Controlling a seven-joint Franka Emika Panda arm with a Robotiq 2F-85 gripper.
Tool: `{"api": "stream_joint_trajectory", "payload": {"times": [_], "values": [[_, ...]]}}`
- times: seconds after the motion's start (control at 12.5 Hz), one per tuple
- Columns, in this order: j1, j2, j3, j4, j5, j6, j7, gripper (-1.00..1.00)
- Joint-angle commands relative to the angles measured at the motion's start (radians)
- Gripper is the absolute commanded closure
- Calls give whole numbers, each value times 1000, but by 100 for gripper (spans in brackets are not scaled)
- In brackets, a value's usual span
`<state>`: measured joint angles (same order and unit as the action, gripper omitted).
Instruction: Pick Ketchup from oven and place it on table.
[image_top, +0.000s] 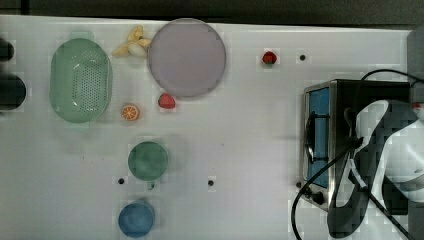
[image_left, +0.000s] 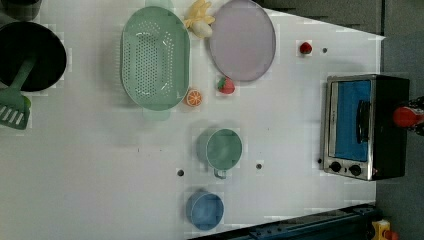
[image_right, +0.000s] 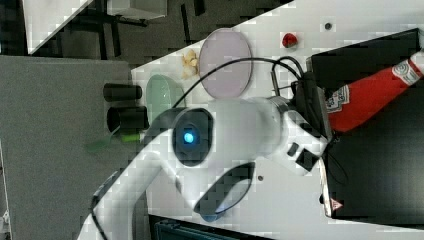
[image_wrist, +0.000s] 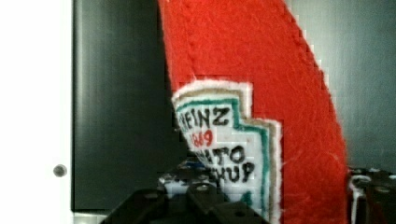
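Note:
The Ketchup (image_right: 367, 102), a red bottle with a white label, slants across the black top of the oven (image_right: 380, 165) in the right view. My gripper (image_right: 327, 107) is shut on its lower end. In the wrist view the Ketchup (image_wrist: 261, 93) lies between my gripper (image_wrist: 280, 191) fingers, with the dark oven top behind it. The left view has the Ketchup (image_left: 406, 116) as a red spot at the rear of the oven (image_left: 360, 127), whose bluish door is closed. In the top view my arm covers part of the oven (image_top: 325, 135) on the white table (image_top: 250, 150).
On the table stand a green colander (image_top: 80, 80), a purple plate (image_top: 187, 57), bananas (image_top: 132, 42), two strawberries (image_top: 167, 101), an orange slice (image_top: 130, 112), a green cup (image_top: 148, 160) and a blue cup (image_top: 136, 218). A black pan (image_left: 30, 55) holds a green spatula.

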<state>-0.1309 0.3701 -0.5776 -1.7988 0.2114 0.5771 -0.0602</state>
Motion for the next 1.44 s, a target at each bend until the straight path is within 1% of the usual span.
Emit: {"api": "stream_joint_trajectory", "payload": {"times": [0.08, 0.32, 0.48, 0.72, 0.88, 1.12, 1.28, 1.44], "values": [[62, -97, -1, 114, -50, -105, -44, -27], [140, -180, 27, 183, -83, -291, -50, -27], [189, -237, 75, 190, -87, -384, -50, -27], [236, -286, 175, 173, -88, -443, -50, -27], [257, -295, 245, 153, -120, -443, -49, -27], [280, -294, 342, 89, -220, -440, -49, -27], [285, -295, 383, 17, -240, -432, -48, -27], [285, -295, 397, -78, -240, -365, -31, -27]]}}
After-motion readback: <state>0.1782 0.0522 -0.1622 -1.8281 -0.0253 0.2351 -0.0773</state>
